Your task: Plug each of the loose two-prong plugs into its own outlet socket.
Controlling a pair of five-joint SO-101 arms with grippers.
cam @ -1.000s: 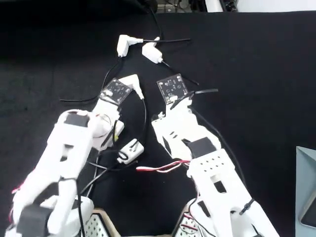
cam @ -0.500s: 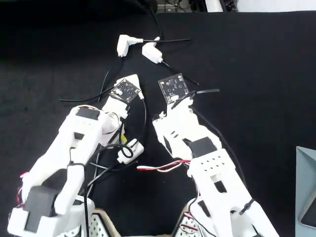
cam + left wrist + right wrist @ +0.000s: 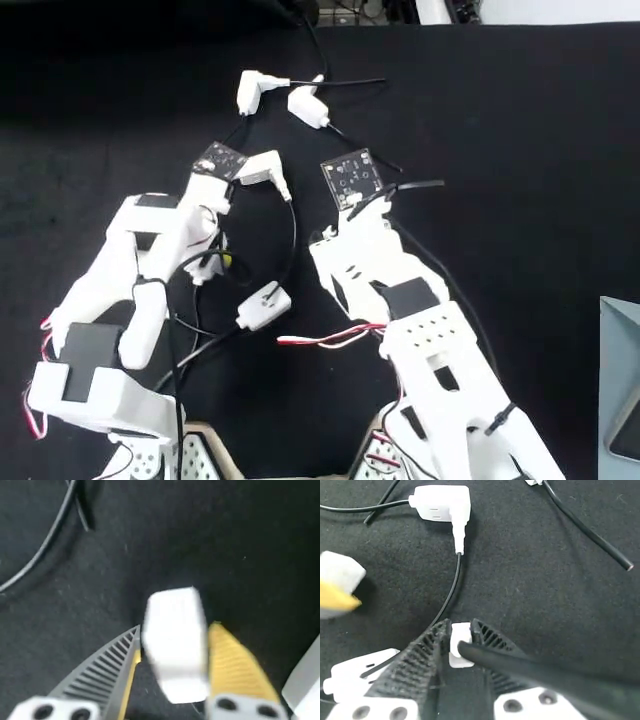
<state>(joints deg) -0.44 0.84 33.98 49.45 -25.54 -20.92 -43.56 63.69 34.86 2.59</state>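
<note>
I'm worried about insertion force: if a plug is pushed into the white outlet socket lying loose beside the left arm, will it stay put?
Probably not: the outlet socket looks small and light and lies unbraced on the black cloth, so it would likely slide. Its thin cord curves loosely, so it is likely floppy and offers little restraint. Flat sides suggest no rolling.

Light was thrown evenly from overhead. Black cloth (image 3: 520, 150) was rendered very dark, with little weave shown in high view. White shell of right arm (image 3: 430, 350) was washed out by glare, surface detail lost. Bright strip (image 3: 560, 10) was seen at far edge.

In left wrist view, white plug (image 3: 175, 645), between open fingers of left gripper (image 3: 177, 630), was overexposed to flat white.

In right wrist view, soft shadow was cast beside outlet socket (image 3: 442, 502). Small plug (image 3: 460, 652), pinched in right gripper (image 3: 460, 625), was lit brightly against shaded fingers (image 3: 420, 660).
</note>
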